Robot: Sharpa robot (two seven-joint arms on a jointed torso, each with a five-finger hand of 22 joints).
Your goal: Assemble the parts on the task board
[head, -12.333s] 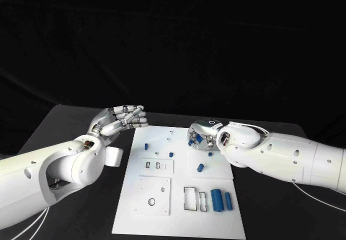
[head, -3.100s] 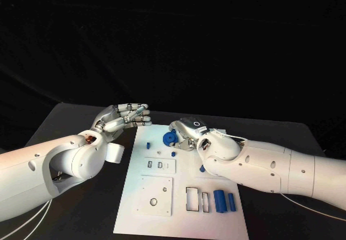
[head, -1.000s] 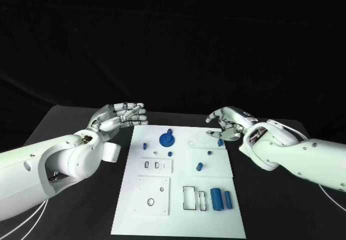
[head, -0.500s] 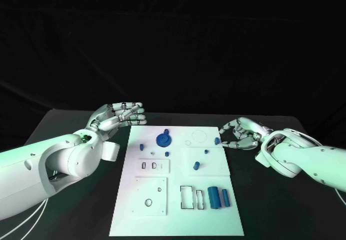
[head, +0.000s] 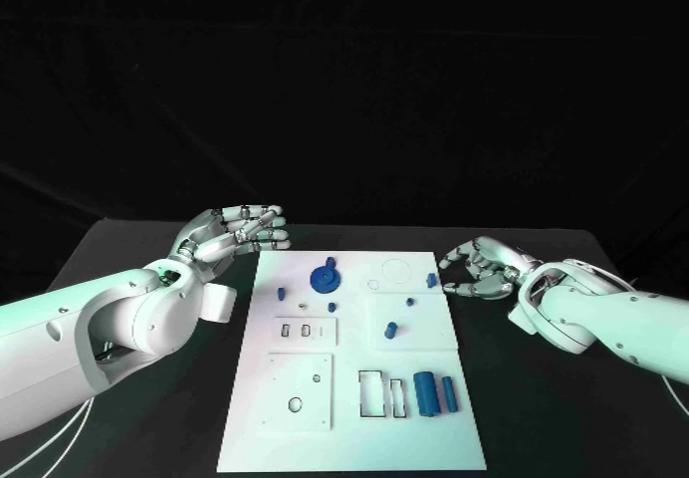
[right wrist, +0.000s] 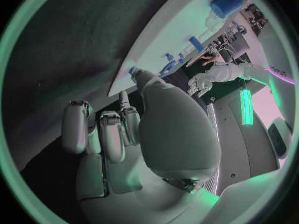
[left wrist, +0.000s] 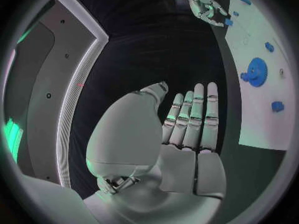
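Parts (head: 426, 389) on the board (head: 354, 438) lie nearer my right hand (head: 478, 267); both hands empty, fingers apart.

Two white arms, smooth rounded shells, small dark screw dots along casings. Silver segmented left hand (head: 233, 231) and right hand (head: 481, 267). Thin white cables trailing under forearms. White boxy module at left wrist.

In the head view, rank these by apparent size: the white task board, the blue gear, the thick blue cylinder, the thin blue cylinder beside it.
1. White task board
2. Blue gear and thick blue cylinder: look alike, not ranked
3. Thin blue cylinder
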